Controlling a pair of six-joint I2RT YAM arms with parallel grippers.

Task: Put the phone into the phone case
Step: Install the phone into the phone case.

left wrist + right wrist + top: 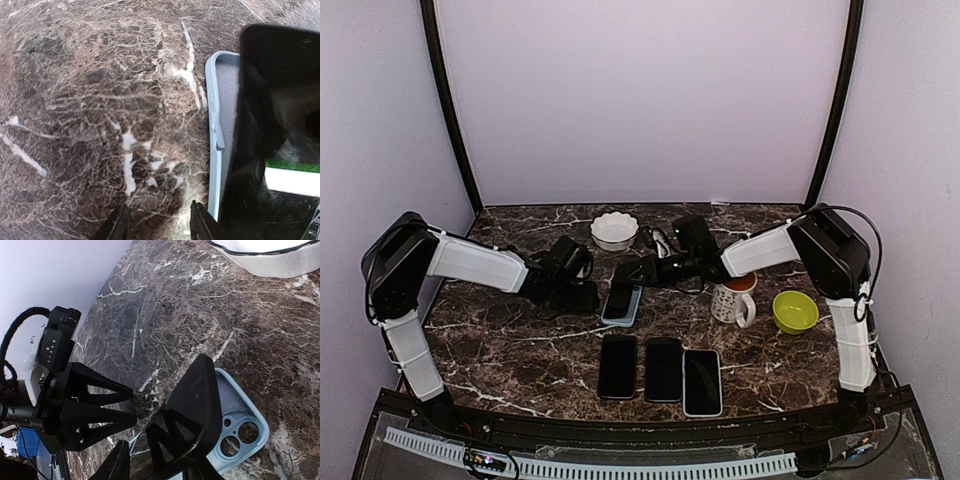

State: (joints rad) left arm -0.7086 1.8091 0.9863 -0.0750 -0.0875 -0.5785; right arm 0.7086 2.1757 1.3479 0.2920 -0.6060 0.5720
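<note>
On dark marble tabletop (520,350), black slab phone (618,297) lies askew over pale blue phone case (220,125), not seated. Left gripper (157,226) fingers apart, just beside case. Right gripper (632,271) at case's far end; grip unclear.

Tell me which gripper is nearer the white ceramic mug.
Right. The right gripper sits left of the mug, by the pale blue phone case; the left gripper lies beyond that case.
</note>
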